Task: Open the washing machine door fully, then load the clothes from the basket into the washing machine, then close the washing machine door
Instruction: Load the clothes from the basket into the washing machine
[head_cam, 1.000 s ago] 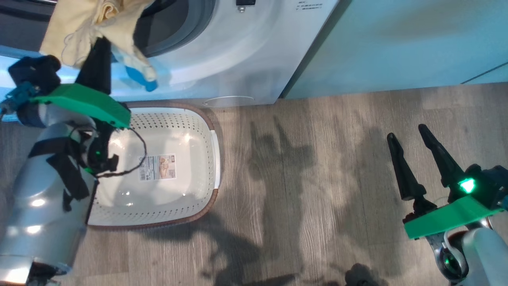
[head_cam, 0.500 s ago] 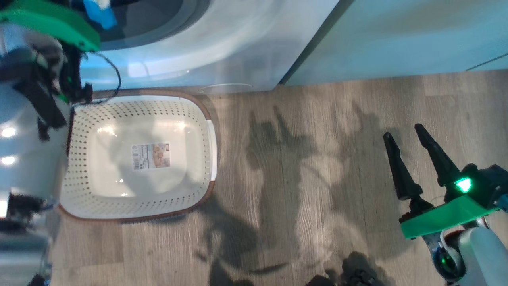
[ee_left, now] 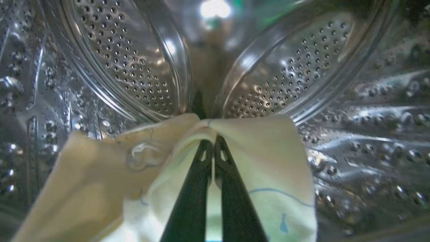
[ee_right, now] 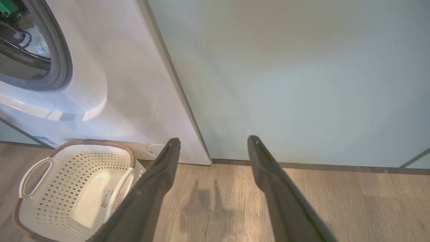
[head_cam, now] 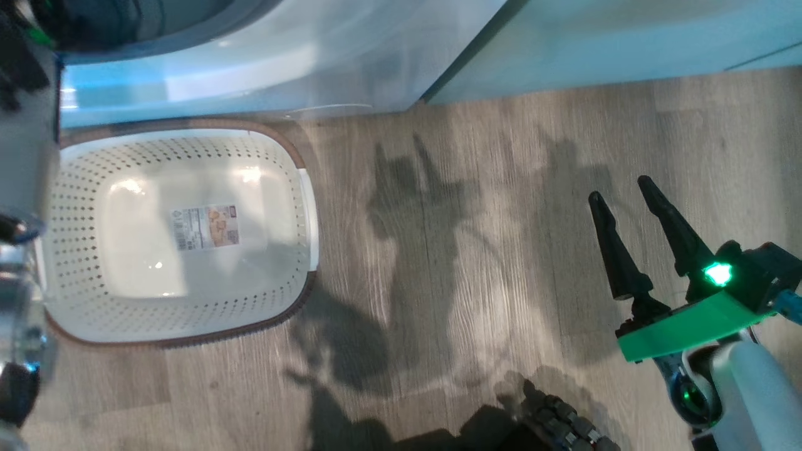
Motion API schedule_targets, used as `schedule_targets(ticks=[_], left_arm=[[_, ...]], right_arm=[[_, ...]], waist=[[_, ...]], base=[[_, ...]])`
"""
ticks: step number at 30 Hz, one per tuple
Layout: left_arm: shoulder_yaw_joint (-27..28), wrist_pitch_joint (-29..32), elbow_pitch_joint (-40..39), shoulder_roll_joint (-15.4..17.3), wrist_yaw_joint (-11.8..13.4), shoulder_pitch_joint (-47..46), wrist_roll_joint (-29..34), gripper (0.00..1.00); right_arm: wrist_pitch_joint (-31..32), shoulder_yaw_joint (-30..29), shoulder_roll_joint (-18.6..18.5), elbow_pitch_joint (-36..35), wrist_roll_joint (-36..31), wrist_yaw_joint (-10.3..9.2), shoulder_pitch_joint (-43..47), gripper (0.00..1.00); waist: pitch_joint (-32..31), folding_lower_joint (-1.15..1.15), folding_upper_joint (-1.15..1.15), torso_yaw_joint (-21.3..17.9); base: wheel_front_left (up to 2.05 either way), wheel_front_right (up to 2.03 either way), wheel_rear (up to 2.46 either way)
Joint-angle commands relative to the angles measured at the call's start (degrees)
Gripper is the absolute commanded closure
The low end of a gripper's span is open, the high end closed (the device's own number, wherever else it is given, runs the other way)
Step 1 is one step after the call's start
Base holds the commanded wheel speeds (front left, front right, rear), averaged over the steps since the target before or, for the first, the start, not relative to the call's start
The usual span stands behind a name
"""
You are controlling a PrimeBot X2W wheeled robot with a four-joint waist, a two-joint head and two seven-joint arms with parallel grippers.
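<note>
One piece of the clothes [ee_left: 275,161] is pinched in your left gripper [ee_left: 213,148] inside the washing machine [ee_left: 134,67]; release it deep toward 12 o'clock, then withdraw straight.

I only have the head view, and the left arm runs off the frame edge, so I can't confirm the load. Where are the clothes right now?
Observer: In the left wrist view, the clothes are inside the washing machine's steel drum, draped around the left gripper.
Operator: Has it let go?
Observer: Not yet. Its fingers are shut together, with the cream cloth bunched at their tips.
</note>
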Motion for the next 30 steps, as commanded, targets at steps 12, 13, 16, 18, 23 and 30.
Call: schedule_targets(ticks=[12, 13, 16, 18, 23, 30], left_arm=[[2.21, -0.35, -0.85, 4.02, 1.37, -11.15, 3.15, 1.0], [2.4, -0.35, -1.34, 4.0, 1.38, -11.58, 3.45, 1.0], [3.04, -0.35, -3.87, 3.96, 1.22, -12.14, 4.62, 1.0], [3.71, -0.35, -5.87, 3.8, 1.01, -12.07, 5.31, 1.0], [3.63, -0.35, -3.87, 3.13, -0.45, -10.68, 6.79, 1.0], [2.3, 1.96, 8.81, 2.41, 0.41, -13.09, 7.32, 0.18]], right_arm=[[-0.38, 1.59, 0.02, -1.47, 0.44, 0.03, -2.37, 0.0], [-0.38, 1.63, -0.01, -1.47, 0.43, 0.03, -2.48, 0.0], [-0.38, 1.65, -0.09, -1.5, 0.42, 0.03, -2.74, 0.0], [-0.38, 1.66, -0.09, -1.48, 0.4, 0.03, -2.89, 0.0], [-0.38, 1.93, -0.12, -1.22, 0.37, 0.03, -3.0, 0.0], [-0.38, 2.59, -0.39, -0.66, 0.47, 0.03, -2.75, 0.0]], waist=[[4.4, 0.0, 0.0, -1.85], [4.58, 0.0, 0.0, -1.9], [5.09, 0.0, 0.0, -2.0], [5.3, 0.0, 0.0, -2.04], [5.08, 0.0, 0.0, -2.09], [4.01, 0.0, 0.0, -1.98]], base=[[0.0, 0.0, 0.0], [0.0, 0.0, 0.0], [0.0, 0.0, 0.0], [0.0, 0.0, 0.0], [0.0, 0.0, 0.0], [0.0, 0.0, 0.0]])
